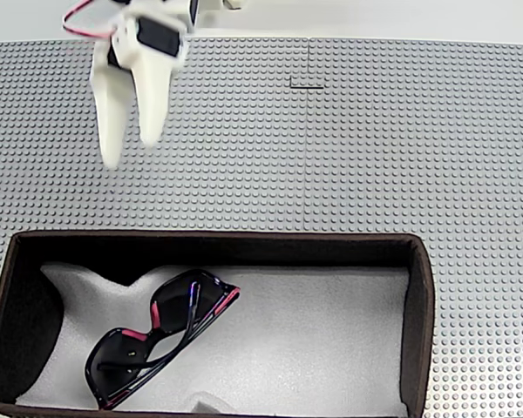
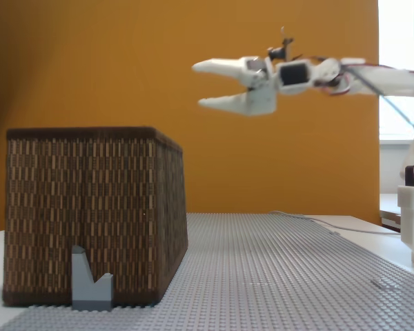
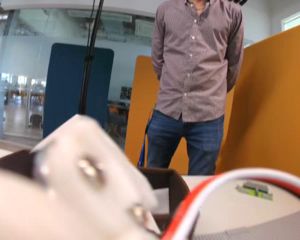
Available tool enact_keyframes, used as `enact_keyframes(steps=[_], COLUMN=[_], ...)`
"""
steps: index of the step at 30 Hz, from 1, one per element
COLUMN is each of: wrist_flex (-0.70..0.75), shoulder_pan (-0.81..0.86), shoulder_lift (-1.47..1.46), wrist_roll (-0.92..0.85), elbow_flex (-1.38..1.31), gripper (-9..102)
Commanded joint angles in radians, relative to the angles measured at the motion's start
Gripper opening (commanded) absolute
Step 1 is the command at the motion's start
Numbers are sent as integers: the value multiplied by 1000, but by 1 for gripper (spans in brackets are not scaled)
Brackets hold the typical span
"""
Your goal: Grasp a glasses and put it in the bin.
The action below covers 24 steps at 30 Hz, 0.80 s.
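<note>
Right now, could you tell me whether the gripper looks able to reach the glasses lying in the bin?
Probably yes: the gripper hangs open above the mat, the bin is open-topped, and nothing covers the glasses.

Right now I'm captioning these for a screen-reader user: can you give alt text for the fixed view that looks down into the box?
Black glasses with pink-red accents lie on the white foam floor of the brown-walled bin, toward its left side. Above the bin, the white gripper hangs open and empty over a grey studded baseplate.
</note>
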Motion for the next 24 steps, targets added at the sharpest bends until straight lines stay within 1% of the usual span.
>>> enact_keyframes(steps=[1, 4, 5, 13, 17, 21, 24], wrist_flex=[258, 437, 474, 695, 821, 900, 893], shoulder_pan=[-9, -8, -8, -44, -44, -38, -46], shoulder_lift=[212, 347, 385, 584, 634, 649, 660], wrist_roll=[71, 130, 147, 222, 267, 325, 360], elbow_flex=[-31, 11, 29, 170, 195, 196, 245], gripper=[31, 30, 30, 30, 27, 27, 27])
